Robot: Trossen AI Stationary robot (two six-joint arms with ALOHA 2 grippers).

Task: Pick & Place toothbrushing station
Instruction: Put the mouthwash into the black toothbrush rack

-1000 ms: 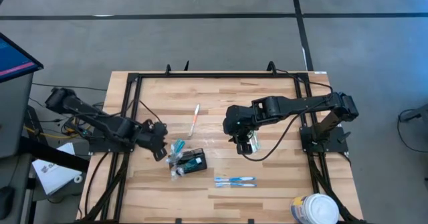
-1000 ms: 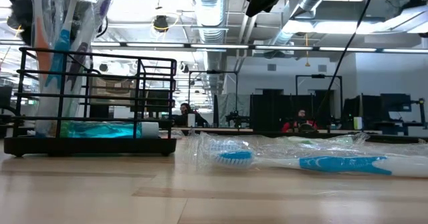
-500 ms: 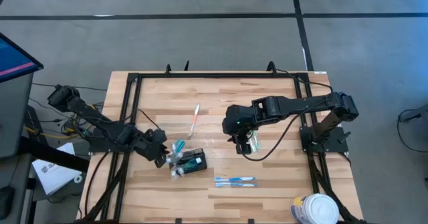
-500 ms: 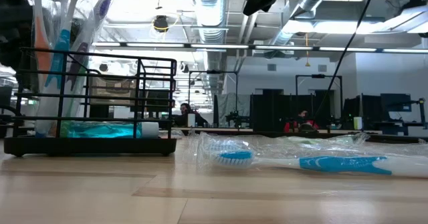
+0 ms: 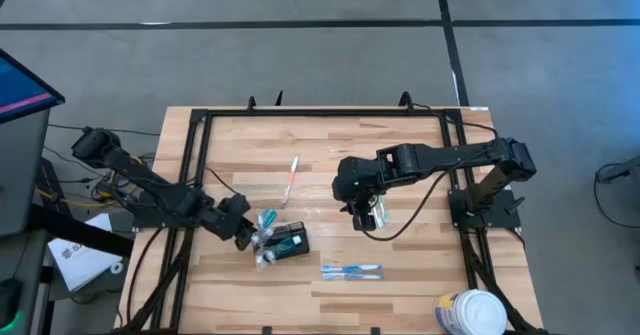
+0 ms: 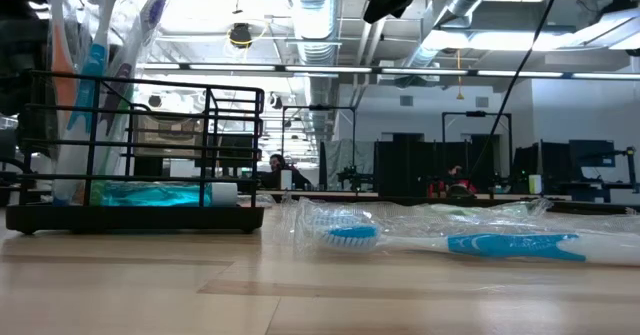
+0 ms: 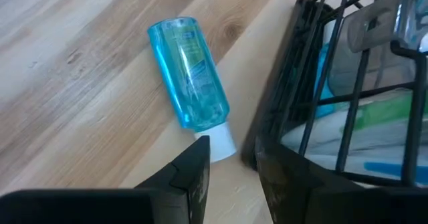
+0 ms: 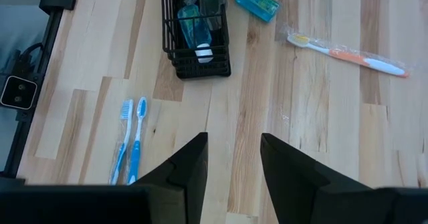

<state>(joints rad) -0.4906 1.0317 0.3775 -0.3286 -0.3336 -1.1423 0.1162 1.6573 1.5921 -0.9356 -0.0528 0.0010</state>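
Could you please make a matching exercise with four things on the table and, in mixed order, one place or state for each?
Things:
1. blue bottle
2. orange toothbrush
3. pair of blue toothbrushes
4. white tub

Places or states:
A. at the table's front right corner
B. lying alone near the table's middle
C. lying on its side next to the black wire holder
D. side by side in clear wrap, in front of the holder

Pairs: 1-C, 2-B, 3-D, 4-A

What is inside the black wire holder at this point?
The toothbrushing station holds a blue bottle with a white cap, and wrapped toothbrushes stand at one end. Its bars and the wrapping hide anything lower down.
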